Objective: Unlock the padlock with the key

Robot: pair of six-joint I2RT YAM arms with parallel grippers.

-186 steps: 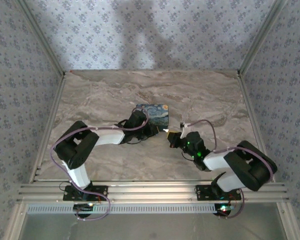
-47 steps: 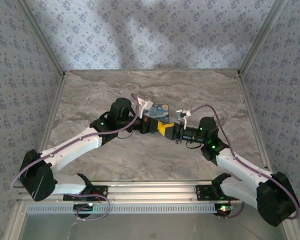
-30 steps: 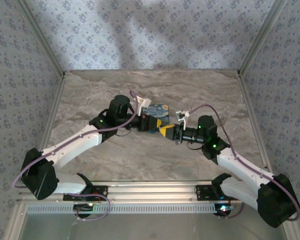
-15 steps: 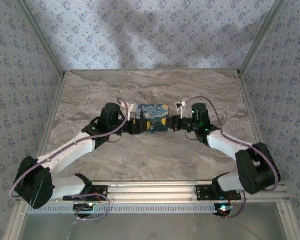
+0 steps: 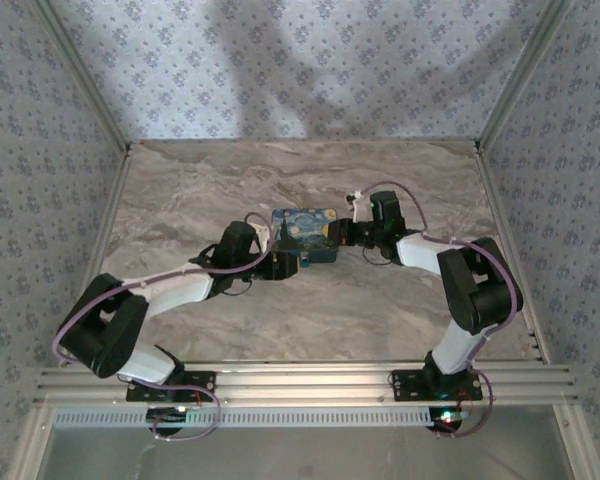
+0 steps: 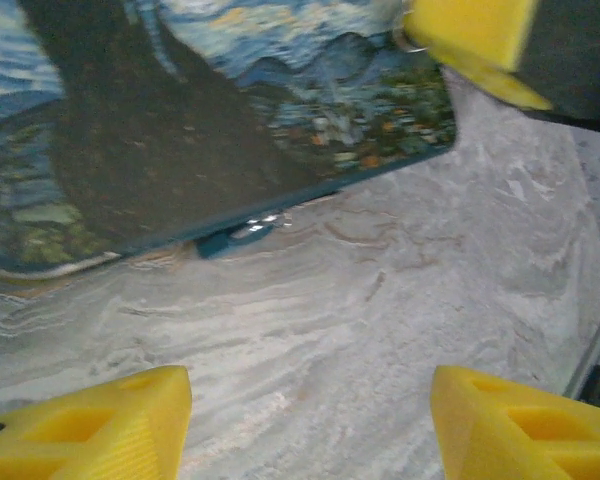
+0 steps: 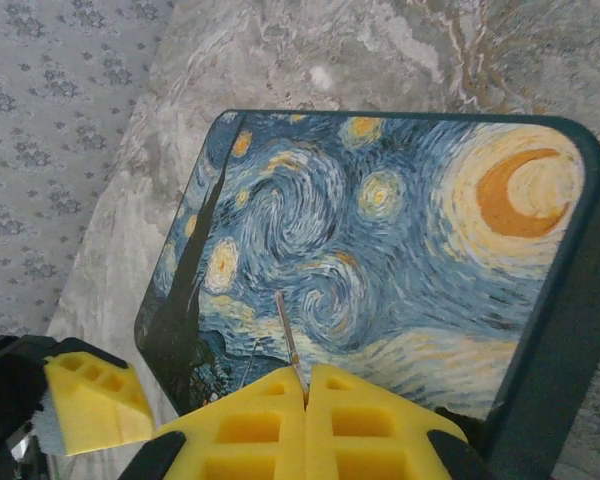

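Padlock [image 6: 257,226]: tiny metal glint tucked at the 6 o'clock edge of the starry-night box [image 5: 305,232], which lies flat on the table [image 5: 380,310]. Left hand [image 6: 315,420] open, fingers wide apart, low at the box's 7 o'clock, arm folded at the elbow. Right hand [image 7: 305,392] closed, pinching a thin key [image 7: 286,325], at the box's 3 o'clock side, elbow folded.
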